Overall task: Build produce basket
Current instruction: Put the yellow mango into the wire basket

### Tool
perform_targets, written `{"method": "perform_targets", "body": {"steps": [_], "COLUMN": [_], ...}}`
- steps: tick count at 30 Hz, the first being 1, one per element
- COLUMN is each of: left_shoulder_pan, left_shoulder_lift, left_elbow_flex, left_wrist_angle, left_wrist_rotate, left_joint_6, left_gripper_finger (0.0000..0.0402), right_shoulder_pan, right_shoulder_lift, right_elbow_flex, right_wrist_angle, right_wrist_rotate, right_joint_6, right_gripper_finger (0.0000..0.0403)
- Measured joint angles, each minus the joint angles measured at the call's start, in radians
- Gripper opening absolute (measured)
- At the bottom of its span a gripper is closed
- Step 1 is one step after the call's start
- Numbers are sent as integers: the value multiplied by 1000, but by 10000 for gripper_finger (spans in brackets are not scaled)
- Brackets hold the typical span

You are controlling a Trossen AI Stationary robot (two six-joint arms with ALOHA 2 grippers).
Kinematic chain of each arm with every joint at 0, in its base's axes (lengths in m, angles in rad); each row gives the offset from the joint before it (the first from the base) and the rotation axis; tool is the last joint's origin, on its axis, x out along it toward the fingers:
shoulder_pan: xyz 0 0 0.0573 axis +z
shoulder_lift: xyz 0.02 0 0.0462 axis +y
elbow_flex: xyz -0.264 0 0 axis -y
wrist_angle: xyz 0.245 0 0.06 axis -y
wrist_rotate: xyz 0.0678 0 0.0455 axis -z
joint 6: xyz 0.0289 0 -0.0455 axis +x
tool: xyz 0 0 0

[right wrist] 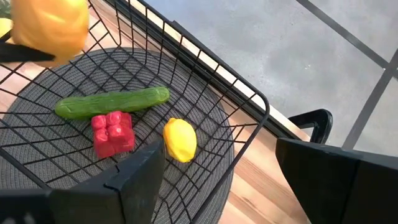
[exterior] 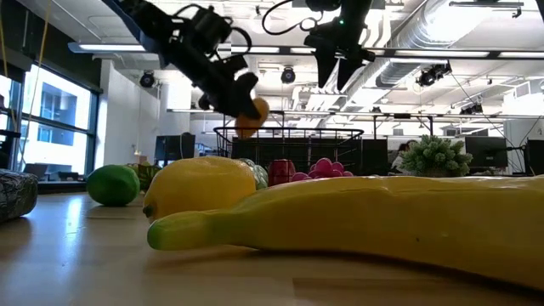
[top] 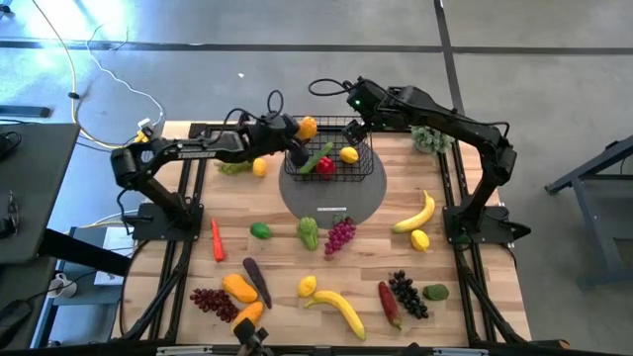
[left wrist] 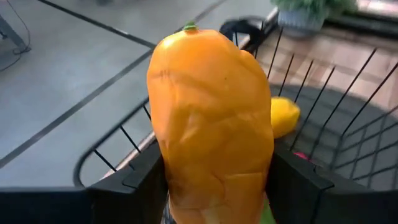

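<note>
The black wire basket [top: 358, 170] stands on a flat grey round disc [top: 297, 198] at the table's far middle. Inside it lie a green cucumber [right wrist: 112, 102], a red pepper [right wrist: 113, 132] and a yellow lemon [right wrist: 180, 140]. My left gripper [top: 300, 131] is shut on an orange fruit [top: 309, 127] above the basket's far left corner. My right gripper [top: 356, 125] hangs open above the basket's far right rim [right wrist: 205, 59], fingers pointing down [exterior: 340, 72], touching nothing. More produce lies scattered over the near half of the table. My left gripper pinches the orange fruit [left wrist: 211, 118] between its two fingers [left wrist: 143, 177], one on each flank of its near end [left wrist: 180, 186]. The green-tipped end points away from the wrist. The fingers slant in from the table's left. The fruit is lifted clear above the basket rim [exterior: 252, 115].
A bushy grey-green plant [top: 427, 138] stands right of the basket. Bananas [top: 415, 216], lemons [top: 420, 239], grape bunches [top: 339, 235], a carrot [top: 217, 239], an eggplant [top: 257, 282] and other toy produce cover the near table. A big banana and lemon [exterior: 200, 189] fill the low view.
</note>
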Motion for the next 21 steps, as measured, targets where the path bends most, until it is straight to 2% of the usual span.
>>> {"method": "perform_targets", "body": {"steps": [9, 21], "left_shoulder_pan": [0, 0], "left_shoulder_lift": [70, 98], "left_elbow_flex": [0, 0], "left_wrist_angle": [-1, 0], "left_wrist_rotate": [0, 3], "left_joint_6": [19, 45], "left_gripper_finger": [209, 220], "right_shoulder_pan": [0, 0], "right_shoulder_lift": [0, 0], "right_elbow_flex": [0, 0], "right_wrist_angle": [0, -17], "right_wrist_rotate": [0, 0], "right_joint_6": [0, 0], "right_gripper_finger": [287, 287]}}
